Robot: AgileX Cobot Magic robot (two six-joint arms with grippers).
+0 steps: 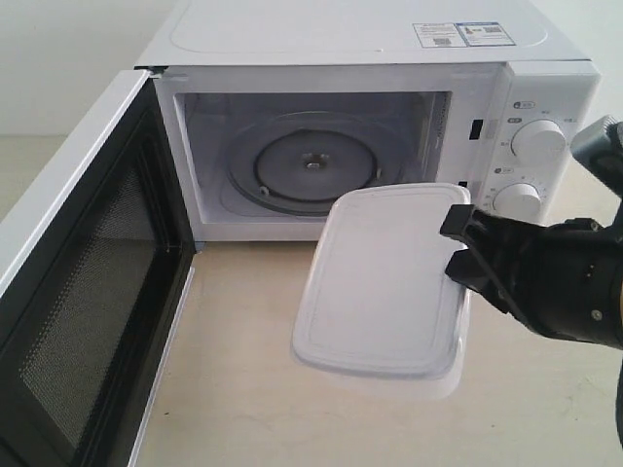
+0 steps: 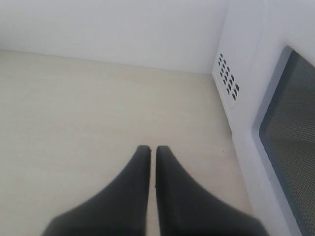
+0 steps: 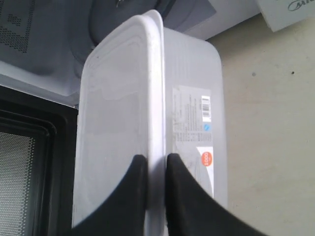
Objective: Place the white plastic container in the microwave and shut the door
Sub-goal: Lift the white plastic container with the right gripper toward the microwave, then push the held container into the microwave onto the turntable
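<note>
The white plastic container (image 1: 384, 282) hangs above the counter just in front of the microwave (image 1: 370, 117), its lid facing up and tilted. My right gripper (image 1: 458, 243) is shut on the rim of the lid at the container's right end; the right wrist view shows the container (image 3: 147, 113) with the rim pinched between the black fingers (image 3: 135, 187) of the right gripper (image 3: 156, 160), the label with a red mark beside them. The door (image 1: 83, 292) stands wide open to the left, and the glass turntable (image 1: 307, 170) is bare. My left gripper (image 2: 153, 147) is shut on nothing, low over the counter beside the microwave's side wall (image 2: 246, 73).
Two round knobs (image 1: 537, 141) sit on the microwave's right panel, right behind my right arm. The open door's mesh inner side (image 1: 88, 321) fills the left of the exterior view. Pale counter (image 1: 253, 389) stretches in front of the cavity.
</note>
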